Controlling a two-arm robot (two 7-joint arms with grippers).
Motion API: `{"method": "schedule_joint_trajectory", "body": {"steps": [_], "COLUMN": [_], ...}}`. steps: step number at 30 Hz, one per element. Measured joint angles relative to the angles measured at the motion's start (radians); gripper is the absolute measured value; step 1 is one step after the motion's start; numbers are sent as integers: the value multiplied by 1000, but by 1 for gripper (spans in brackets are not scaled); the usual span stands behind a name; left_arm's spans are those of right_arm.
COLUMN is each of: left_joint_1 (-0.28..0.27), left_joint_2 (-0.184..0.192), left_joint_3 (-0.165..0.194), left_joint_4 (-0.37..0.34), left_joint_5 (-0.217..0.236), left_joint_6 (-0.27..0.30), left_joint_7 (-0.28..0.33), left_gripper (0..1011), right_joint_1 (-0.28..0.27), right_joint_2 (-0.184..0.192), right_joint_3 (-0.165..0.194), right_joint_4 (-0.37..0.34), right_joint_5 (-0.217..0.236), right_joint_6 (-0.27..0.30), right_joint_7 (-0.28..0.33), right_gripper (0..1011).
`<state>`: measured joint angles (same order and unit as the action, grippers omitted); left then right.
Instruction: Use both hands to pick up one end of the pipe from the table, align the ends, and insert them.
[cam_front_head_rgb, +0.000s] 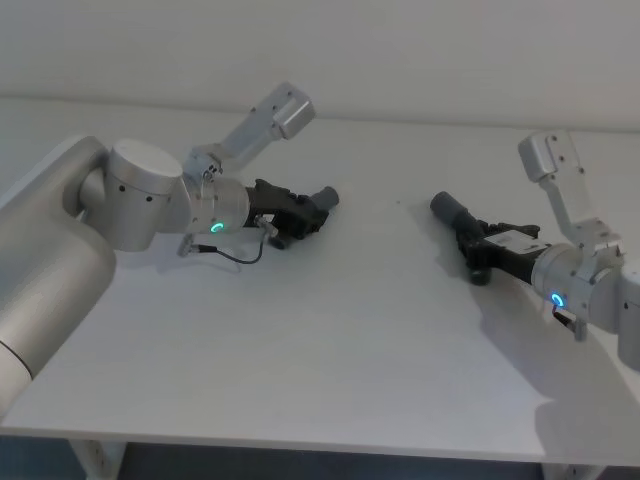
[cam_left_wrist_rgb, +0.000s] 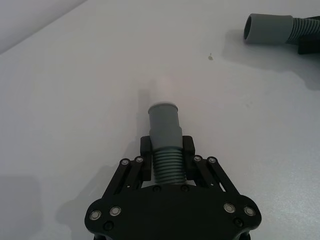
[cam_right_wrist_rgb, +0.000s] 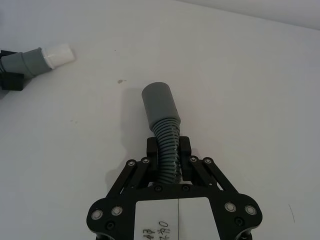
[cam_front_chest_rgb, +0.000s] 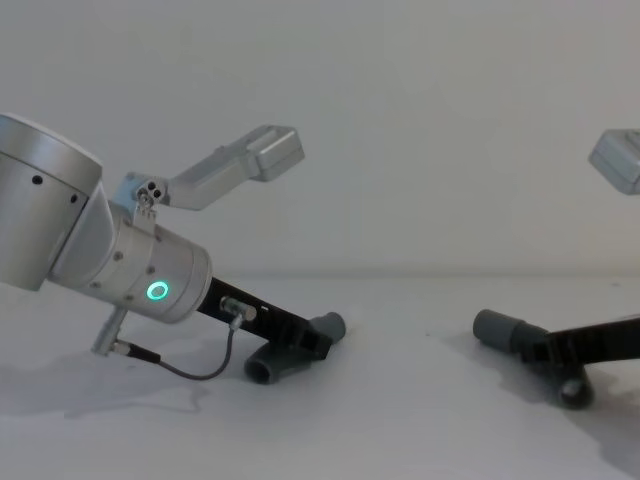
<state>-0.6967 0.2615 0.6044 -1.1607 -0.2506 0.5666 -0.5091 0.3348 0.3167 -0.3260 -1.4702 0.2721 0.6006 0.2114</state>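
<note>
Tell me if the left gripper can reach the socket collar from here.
Probably yes: the left gripper, clamped on its pipe piece, faces the socket collar the right gripper holds out across the table, nothing between.

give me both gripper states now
Left gripper: closed on the white-tipped pipe piece.
Right gripper: closed on the socket pipe piece.

Soft, even light keeps the white worktop bright and matte. Faint grey shadows lie just beside the left pipe piece and the right pipe piece. A broader one spreads on the near side of the right arm. A green ring light glows on the left wrist.
</note>
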Motion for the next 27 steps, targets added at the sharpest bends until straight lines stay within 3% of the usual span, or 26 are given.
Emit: {"method": "schedule_joint_trajectory", "body": {"steps": [8,16,27], "left_joint_1": [5,-5,-36], "left_joint_2": [3,17,59], "left_joint_3": [-5,-4,16], "left_joint_4": [-11,-34,-66], "left_joint_5": [18,40,67], "left_joint_6": [-31,-88,-185], "left_joint_7": [19,16,-59], "left_gripper": [347,347,347], "right_joint_1": [-7,-14,-18], "right_joint_2": [2,12,61], "right_joint_3": [2,6,13], "right_joint_4": [-17,-51,-97], "right_joint_5": [-1,-1,16], "right_joint_6": [-26,-90,-218], "right_joint_7": [12,44,140], "right_gripper": [244,244,246]}}
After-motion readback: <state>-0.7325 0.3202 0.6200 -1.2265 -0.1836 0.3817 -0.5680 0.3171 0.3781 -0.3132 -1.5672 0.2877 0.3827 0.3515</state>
